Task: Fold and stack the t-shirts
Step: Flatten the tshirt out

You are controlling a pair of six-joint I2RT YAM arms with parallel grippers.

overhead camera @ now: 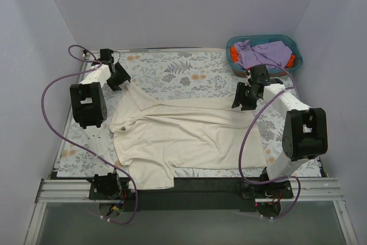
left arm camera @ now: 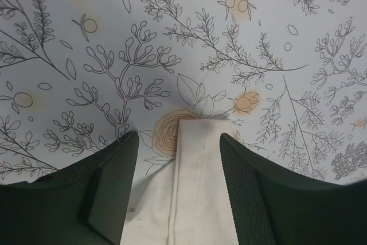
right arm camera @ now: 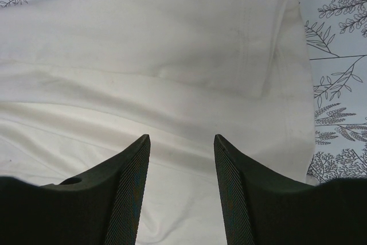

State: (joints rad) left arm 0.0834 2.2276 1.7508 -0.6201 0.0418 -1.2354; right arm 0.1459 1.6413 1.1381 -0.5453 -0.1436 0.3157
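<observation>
I see the cream shirt point(overhead camera: 189, 136) spread over the middle of the desk point(overhead camera: 172, 67). The left gripper point(left arm camera: 179, 142) stands open with the shirt's far-left corner between its fingers. The right gripper point(right arm camera: 182, 142) is open above the far-right edge. Both hold nothing.

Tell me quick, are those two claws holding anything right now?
Left gripper: open, over the cream shirt's edge, gripping nothing.
Right gripper: open, over the same shirt, gripping nothing.

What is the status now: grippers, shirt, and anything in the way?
Left gripper open, astride shirt far-left corner. Right gripper open, over shirt's right edge. Shirt spread on table. Basket beyond right gripper, not in the way.
</observation>
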